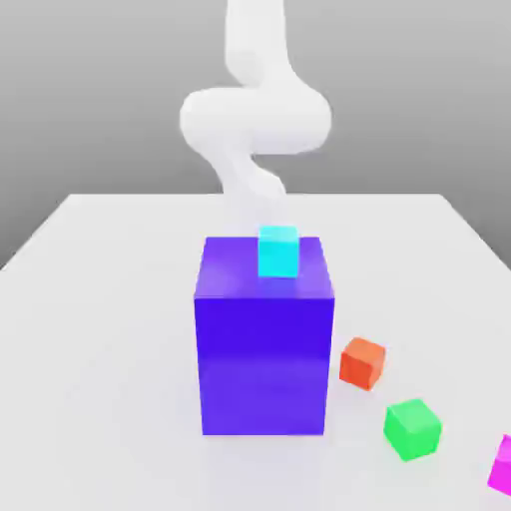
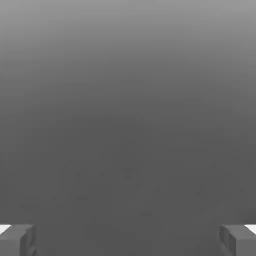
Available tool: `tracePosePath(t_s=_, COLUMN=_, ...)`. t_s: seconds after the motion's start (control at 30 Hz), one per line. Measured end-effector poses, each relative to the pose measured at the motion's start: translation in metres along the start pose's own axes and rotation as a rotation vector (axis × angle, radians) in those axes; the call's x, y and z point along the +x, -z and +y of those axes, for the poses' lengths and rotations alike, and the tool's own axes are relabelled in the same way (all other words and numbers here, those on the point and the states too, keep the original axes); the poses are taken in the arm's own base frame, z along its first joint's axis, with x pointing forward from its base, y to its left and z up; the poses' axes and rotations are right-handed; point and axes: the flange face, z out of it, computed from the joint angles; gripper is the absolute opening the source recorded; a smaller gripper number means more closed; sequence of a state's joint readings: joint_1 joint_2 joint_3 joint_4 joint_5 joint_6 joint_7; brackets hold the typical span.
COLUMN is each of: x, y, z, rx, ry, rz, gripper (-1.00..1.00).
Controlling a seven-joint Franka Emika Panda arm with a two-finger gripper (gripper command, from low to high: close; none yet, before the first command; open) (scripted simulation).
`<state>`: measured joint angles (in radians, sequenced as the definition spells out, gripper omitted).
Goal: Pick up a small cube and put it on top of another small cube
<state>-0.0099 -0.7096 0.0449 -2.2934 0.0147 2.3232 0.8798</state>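
In the exterior view, the white arm runs out past the top edge, and its lower end drops behind the large blue block and the cyan cube at centre frame. At the lower right corner, the magenta cube is cut by the edge, perhaps half showing. In the hand view, both fingertips are clipped at the bottom corners.

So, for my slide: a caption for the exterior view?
Cyan cube atop a blue block; orange, green, magenta cubes beside.
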Motion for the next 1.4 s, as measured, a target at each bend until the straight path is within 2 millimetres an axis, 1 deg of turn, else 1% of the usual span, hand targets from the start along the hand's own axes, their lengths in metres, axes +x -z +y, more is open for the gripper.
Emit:
tracePosePath(t_s=0.17, x=-0.034, y=-0.086, z=-0.029, rx=-0.091, ry=-0.103, rz=-0.085, gripper=0.00)
tracePosePath(t_s=0.27, x=-0.061, y=-0.135, z=-0.041, rx=-0.148, ry=-0.159, rz=-0.129, gripper=0.00)
tracePosePath(t_s=0.37, x=-0.094, y=-0.182, z=-0.048, rx=-0.208, ry=-0.212, rz=-0.168, gripper=0.00)
tracePosePath(t_s=0.53, x=-0.158, y=-0.256, z=-0.052, rx=-0.314, ry=-0.298, rz=-0.225, gripper=0.00)
tracePosePath(t_s=0.63, x=-0.209, y=-0.294, z=-0.051, rx=-0.378, ry=-0.335, rz=-0.258, gripper=0.00)
tracePosePath(t_s=0.7, x=-0.240, y=-0.319, z=-0.045, rx=-0.424, ry=-0.367, rz=-0.275, gripper=0.00)
tracePosePath(t_s=0.8, x=-0.284, y=-0.354, z=-0.031, rx=-0.498, ry=-0.422, rz=-0.291, gripper=0.00)
tracePosePath(t_s=0.9, x=-0.334, y=-0.383, z=-0.014, rx=-0.574, ry=-0.469, rz=-0.306, gripper=0.00)
tracePosePath(t_s=1.0, x=-0.386, y=-0.408, z=0.008, rx=-0.652, ry=-0.514, rz=-0.315, gripper=0.00)
tracePosePath(t_s=1.07, x=-0.407, y=-0.427, z=0.022, rx=-0.671, ry=-0.525, rz=-0.317, gripper=0.00)
tracePosePath(t_s=1.13, x=-0.422, y=-0.449, z=0.038, rx=-0.676, ry=-0.528, rz=-0.317, gripper=0.00)
tracePosePath(t_s=1.17, x=-0.428, y=-0.458, z=0.044, rx=-0.677, ry=-0.528, rz=-0.317, gripper=-1.00)
tracePosePath(t_s=1.33, x=-0.428, y=-0.457, z=0.044, rx=-0.674, ry=-0.529, rz=-0.318, gripper=-1.00)
tracePosePath(t_s=1.37, x=-0.431, y=-0.462, z=0.047, rx=-0.675, ry=-0.528, rz=-0.317, gripper=-1.00)
tracePosePath(t_s=1.4, x=-0.429, y=-0.458, z=0.045, rx=-0.676, ry=-0.528, rz=-0.317, gripper=-1.00)
